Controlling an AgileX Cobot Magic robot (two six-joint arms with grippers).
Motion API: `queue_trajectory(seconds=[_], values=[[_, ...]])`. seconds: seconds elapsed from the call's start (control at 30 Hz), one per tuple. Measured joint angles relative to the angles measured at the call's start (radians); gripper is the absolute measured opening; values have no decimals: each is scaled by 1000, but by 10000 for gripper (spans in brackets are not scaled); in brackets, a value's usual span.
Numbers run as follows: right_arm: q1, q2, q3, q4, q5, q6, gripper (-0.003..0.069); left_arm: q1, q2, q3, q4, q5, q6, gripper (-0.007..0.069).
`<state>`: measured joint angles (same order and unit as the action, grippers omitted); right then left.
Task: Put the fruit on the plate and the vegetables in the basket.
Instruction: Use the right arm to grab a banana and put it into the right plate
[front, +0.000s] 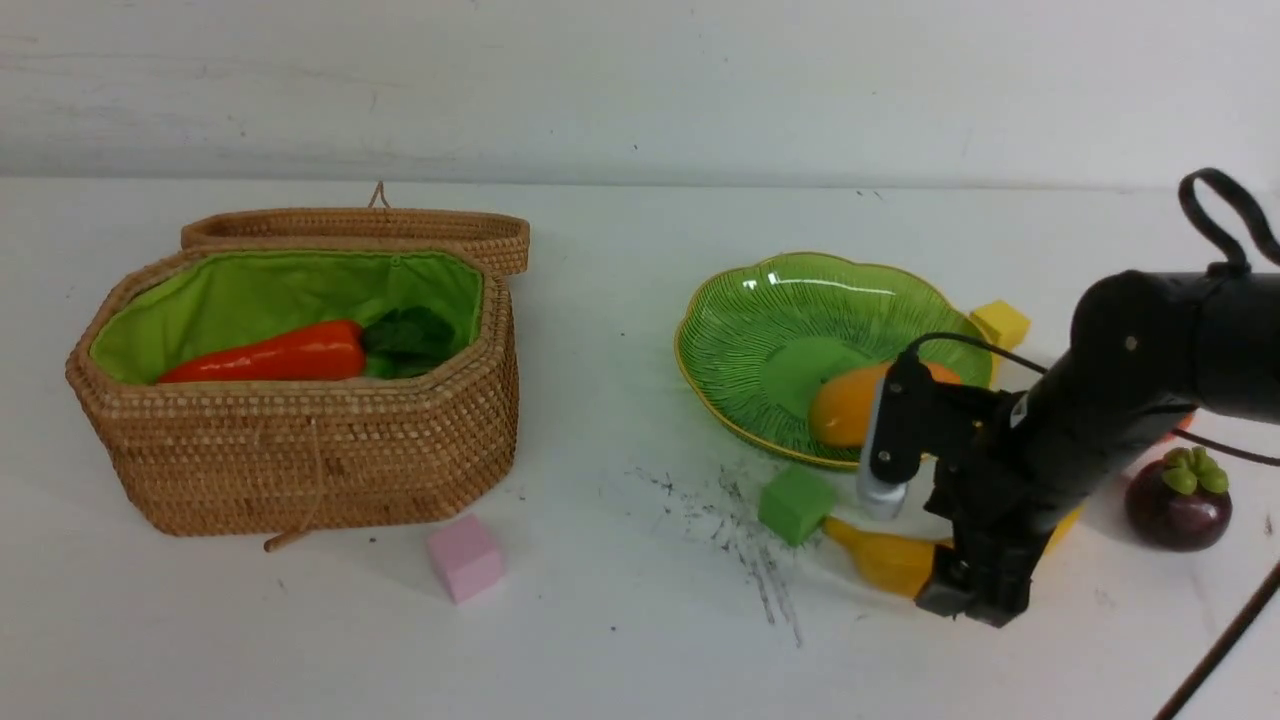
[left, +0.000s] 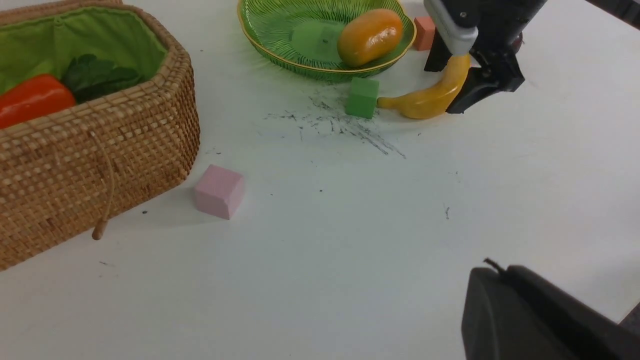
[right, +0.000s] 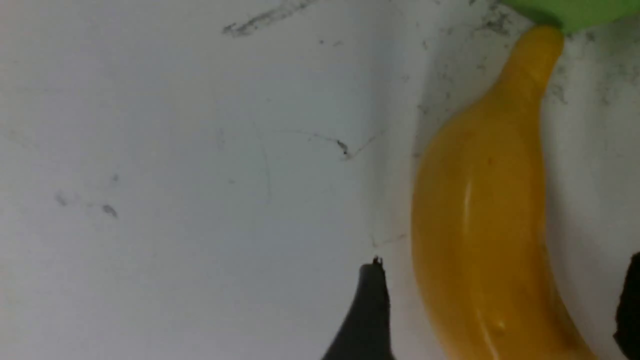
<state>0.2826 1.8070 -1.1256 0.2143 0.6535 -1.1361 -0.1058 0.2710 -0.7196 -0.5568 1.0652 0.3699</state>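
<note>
Front view: found right gripper (front: 965, 585) spread wide astride banana (front: 885, 560) lying on table (front: 600, 620), its tip against green cube (front: 795, 503) just before plate (front: 720, 330). Saw mango (front: 845, 405) resting on plate, carrot (front: 280, 355) inside open basket (front: 300, 460), mangosteen (front: 1178, 505) on table, right of plate. Left wrist view: noted left gripper (left: 492, 280) pressed together.

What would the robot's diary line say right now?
right gripper: open, straddling banana on table | left gripper: shut | plate: mango | basket: carrot | mangosteen: on table
</note>
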Motion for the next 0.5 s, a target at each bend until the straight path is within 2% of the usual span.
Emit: queue_trajectory(seconds=[0.17,0.37,0.5], values=[[0,53,0,-4,-50,-34,509,0,0,0,0,-3,0,-2],[0,59,-2,-3,-31,-41,328,0,0,0,4,-5,0,0],[0,56,-4,-11,60,-41,326,0,0,0,6,-5,0,4]])
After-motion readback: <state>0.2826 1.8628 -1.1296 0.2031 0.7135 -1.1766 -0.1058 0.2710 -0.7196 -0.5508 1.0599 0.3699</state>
